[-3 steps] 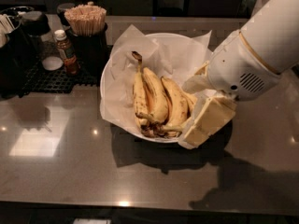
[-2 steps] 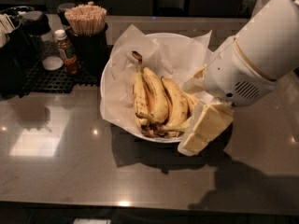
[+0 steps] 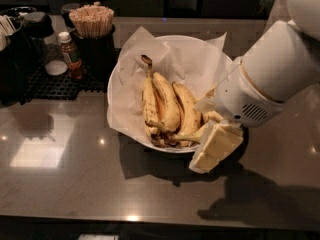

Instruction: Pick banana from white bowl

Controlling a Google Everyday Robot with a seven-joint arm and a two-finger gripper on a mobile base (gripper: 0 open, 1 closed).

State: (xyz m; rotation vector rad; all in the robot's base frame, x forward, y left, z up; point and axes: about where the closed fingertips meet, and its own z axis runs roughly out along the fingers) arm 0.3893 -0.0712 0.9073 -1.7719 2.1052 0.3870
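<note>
The white bowl, lined with crinkled white paper, stands mid-table. Three yellow bananas with dark tips lie side by side in it. At their right a further patch of yellow banana shows against the gripper. It is mostly hidden by the wrist, but it is not held. My gripper hangs over the bowl's front right rim, its cream tip pointing down toward the table in front of the bowl. The big white arm covers the bowl's right side.
A dark cup of wooden sticks stands behind the bowl at the left. A small brown bottle and dark containers sit on a black mat at the far left. The grey table extends in front.
My gripper has slid a little down over the bowl's rim. The three bananas and the bowl have not moved.
</note>
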